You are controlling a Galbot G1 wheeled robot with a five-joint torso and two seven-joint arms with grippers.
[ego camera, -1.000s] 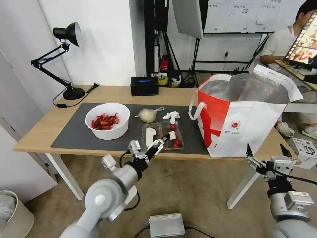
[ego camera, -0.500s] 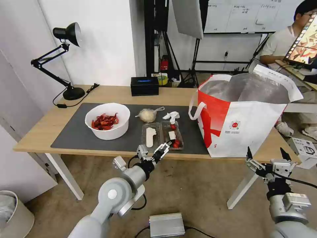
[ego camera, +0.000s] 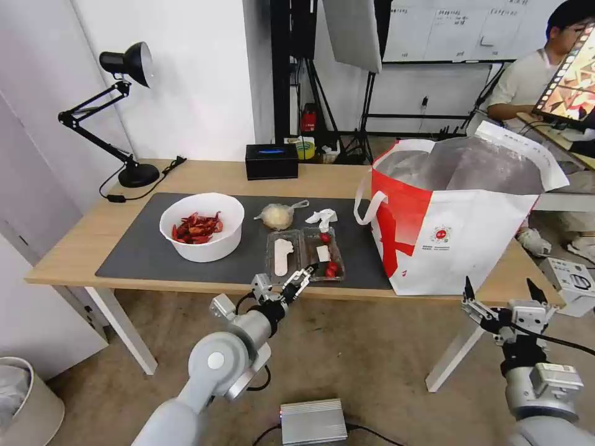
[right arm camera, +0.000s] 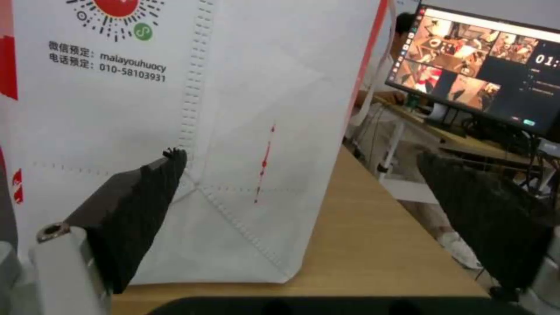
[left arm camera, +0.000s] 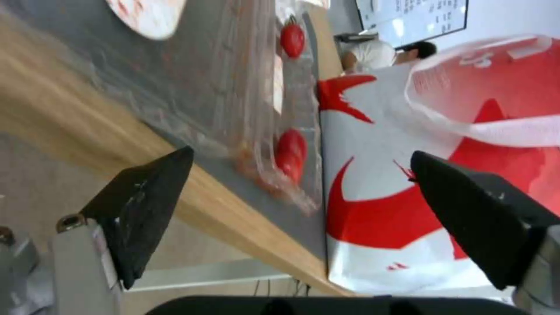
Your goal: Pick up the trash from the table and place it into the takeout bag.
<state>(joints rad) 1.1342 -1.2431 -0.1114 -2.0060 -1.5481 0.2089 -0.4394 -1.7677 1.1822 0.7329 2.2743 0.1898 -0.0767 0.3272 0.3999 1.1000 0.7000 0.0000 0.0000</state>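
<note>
On the table (ego camera: 74, 248), a dark mat (ego camera: 142, 254) holds the trash: a white bowl of red crayfish shells (ego camera: 201, 226), a clear clamshell box (ego camera: 304, 253) with small red tomatoes, a knotted clear bag (ego camera: 277, 215) and a crumpled tissue (ego camera: 322, 217). The white-and-red takeout bag (ego camera: 458, 235) stands open at the table's right end. My left gripper (ego camera: 302, 277) is open just off the near table edge, facing the clamshell box (left arm camera: 257, 109), apart from it. My right gripper (ego camera: 499, 288) hangs open above table height, close to the takeout bag (right arm camera: 175, 87).
A black tissue box (ego camera: 271, 161) and a black desk lamp (ego camera: 127, 111) stand along the table's far edge. On the floor lie a silver box (ego camera: 313, 421) and a bin (ego camera: 25, 402) at the left. A monitor (right arm camera: 484, 96) stands on a desk to the right.
My left gripper has dropped a little and drawn back from over the clamshell box to the table's near edge, still open. The right arm has hardly moved.
</note>
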